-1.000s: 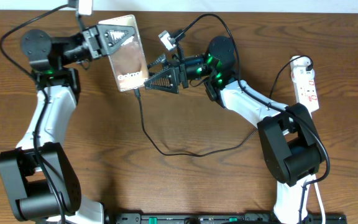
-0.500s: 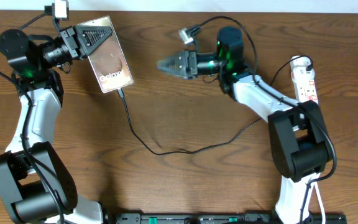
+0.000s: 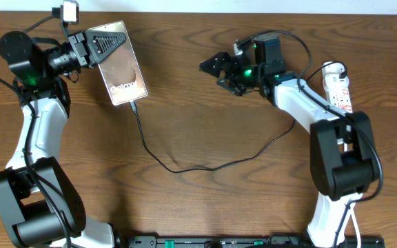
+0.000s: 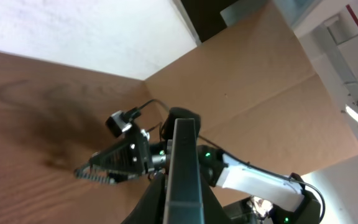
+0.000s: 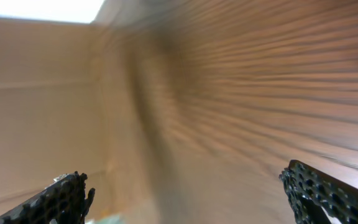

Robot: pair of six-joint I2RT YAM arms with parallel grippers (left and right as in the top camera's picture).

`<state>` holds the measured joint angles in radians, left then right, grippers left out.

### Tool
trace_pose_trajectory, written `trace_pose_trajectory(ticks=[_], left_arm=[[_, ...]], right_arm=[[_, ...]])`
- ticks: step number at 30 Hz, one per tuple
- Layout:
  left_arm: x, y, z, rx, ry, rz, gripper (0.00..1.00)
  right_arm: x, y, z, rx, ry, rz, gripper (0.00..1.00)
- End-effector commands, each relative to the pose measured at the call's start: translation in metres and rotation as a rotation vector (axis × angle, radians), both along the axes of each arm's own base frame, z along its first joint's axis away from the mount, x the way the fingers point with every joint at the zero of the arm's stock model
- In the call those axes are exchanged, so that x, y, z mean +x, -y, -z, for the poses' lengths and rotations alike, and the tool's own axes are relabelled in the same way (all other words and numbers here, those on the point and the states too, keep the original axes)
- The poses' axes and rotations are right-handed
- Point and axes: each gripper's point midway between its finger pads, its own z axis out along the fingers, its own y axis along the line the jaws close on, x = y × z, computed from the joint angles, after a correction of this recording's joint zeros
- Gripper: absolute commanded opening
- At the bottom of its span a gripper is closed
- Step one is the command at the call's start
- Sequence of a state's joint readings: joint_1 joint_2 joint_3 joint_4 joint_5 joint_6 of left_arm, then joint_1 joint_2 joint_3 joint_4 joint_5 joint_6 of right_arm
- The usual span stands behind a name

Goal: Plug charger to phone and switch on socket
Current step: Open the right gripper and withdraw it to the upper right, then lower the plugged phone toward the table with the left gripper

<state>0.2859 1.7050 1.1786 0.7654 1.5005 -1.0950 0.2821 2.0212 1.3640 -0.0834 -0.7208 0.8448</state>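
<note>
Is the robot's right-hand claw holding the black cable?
No: the overhead view shows the right gripper open with nothing between its fingers, and the charger cable lies apart from it.

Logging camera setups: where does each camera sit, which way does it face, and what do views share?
Overhead: above the table, looking straight down; shows both arms, the left tool clamping the phone, the charger, the socket.
Left wrist: on the left arm, sighting along the phone's edge towards the right tool; own tool at bottom.
Right wrist: blurred; faces wood, own spread fingertips at lower corners.
Shared: overhead and left wrist both show phone and right arm.
</note>
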Motion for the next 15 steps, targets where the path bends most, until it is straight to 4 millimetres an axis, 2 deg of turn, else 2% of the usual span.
trace_pose_trajectory(ticks=[1,5,10,15], left_arm=[[-0.008,0.004,-0.007,0.039,0.078,0.024,0.07],[-0.001,0.0,0.019,0.036,0.005,-0.027,0.07],[0.007,-0.007,0.072,0.07,-0.138,-0.145,0.08],[0.006,-0.015,0.121,0.139,-0.266,-0.249,0.07]], right_arm=[[0.014,0.026,-0.048,-0.136,0.196,0.084,0.99],[0.001,0.045,-0.075,-0.246,0.247,0.117,0.99],[-0.017,0.06,-0.105,-0.33,0.3,0.146,0.99],[-0.032,0.072,-0.113,-0.392,0.296,0.156,0.99]])
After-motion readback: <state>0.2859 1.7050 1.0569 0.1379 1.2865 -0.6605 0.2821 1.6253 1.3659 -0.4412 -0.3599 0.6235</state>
